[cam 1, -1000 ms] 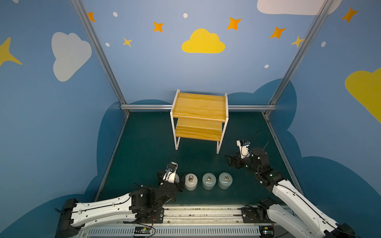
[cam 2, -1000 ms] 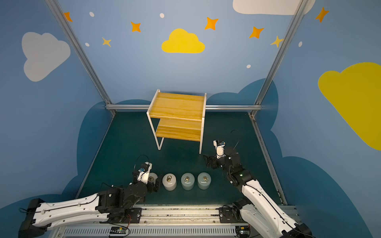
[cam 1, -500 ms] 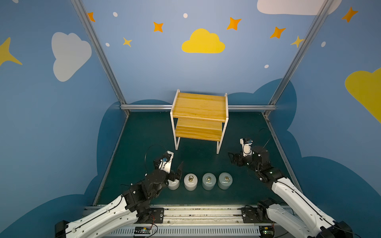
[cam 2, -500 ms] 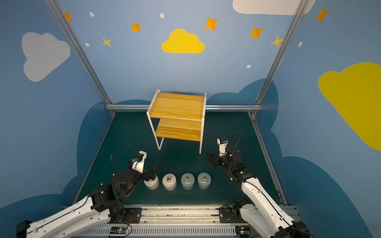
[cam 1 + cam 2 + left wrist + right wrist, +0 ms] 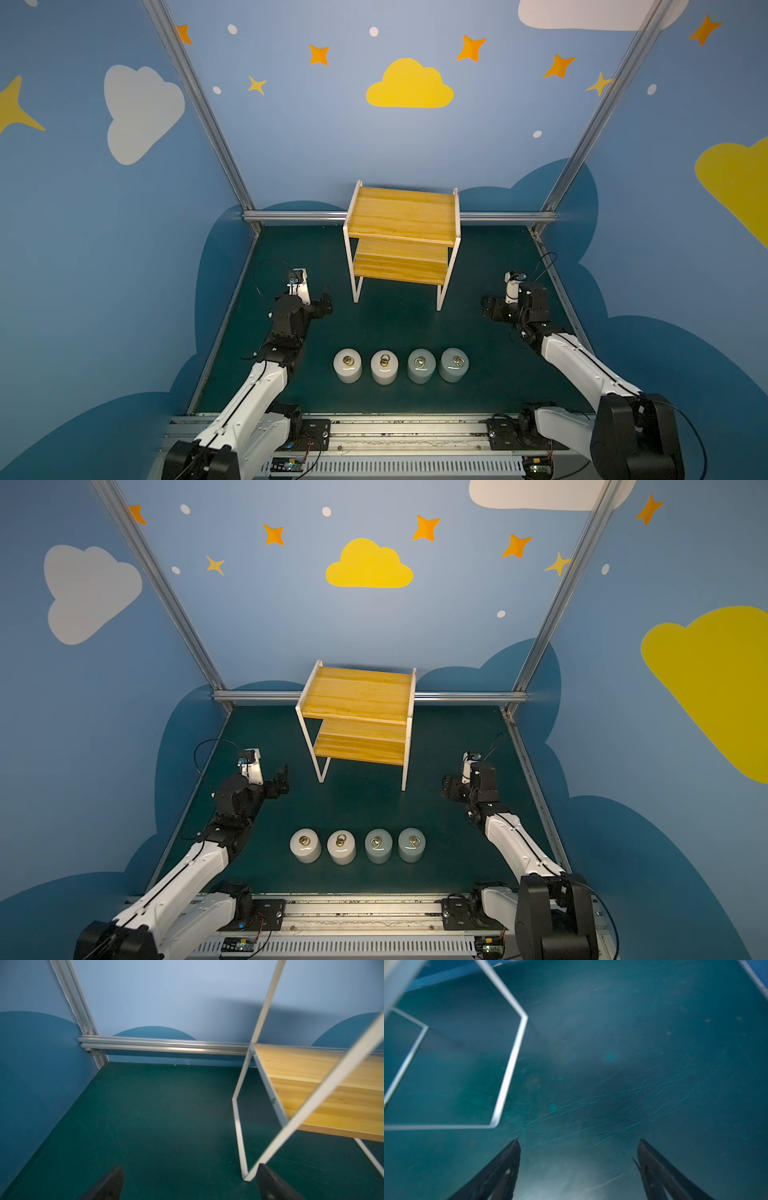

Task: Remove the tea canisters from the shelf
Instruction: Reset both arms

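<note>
Canisters [image 5: 384, 366] off shelf [image 5: 402, 216], all four upright in one straight row on mat [image 5: 395, 328] near front rail [image 5: 407, 428], well apart from shelf at back centre: off-white pair [image 5: 347, 365] on left-arm side, grey-blue pair [image 5: 421, 365] on right-arm side, neighbours close but not touching, ring pulls up. Left gripper [image 5: 325, 300] released, jaws wide with nothing between, beside shelf's front left leg, clear of canisters. Right gripper [image 5: 487, 307] likewise spread and empty, just off shelf's front right leg, low over mat, arms flanking row.
</note>
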Robot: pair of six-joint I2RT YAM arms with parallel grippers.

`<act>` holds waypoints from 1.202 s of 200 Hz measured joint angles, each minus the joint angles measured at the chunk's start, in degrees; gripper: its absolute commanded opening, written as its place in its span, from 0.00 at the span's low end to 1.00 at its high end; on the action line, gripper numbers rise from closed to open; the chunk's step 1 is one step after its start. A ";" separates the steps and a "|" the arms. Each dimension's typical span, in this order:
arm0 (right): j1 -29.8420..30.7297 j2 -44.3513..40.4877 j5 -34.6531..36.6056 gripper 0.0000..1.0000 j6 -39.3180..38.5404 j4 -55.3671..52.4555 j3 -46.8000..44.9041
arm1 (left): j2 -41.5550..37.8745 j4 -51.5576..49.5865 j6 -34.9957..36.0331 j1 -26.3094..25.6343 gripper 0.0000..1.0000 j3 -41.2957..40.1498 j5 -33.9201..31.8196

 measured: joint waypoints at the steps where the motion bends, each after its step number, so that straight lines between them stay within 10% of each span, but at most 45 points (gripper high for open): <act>1: -0.13 0.15 0.04 0.92 -0.07 0.13 0.00 | 0.24 0.20 0.04 0.17 1.00 -0.04 0.07; 98: -3.43 19.61 5.42 0.95 -7.08 24.20 -0.13 | 33.42 28.89 1.51 7.78 1.00 -3.93 0.66; 240: -2.97 20.44 3.41 0.95 -10.54 50.01 -11.39 | 34.25 31.63 3.13 7.78 1.00 -1.92 7.02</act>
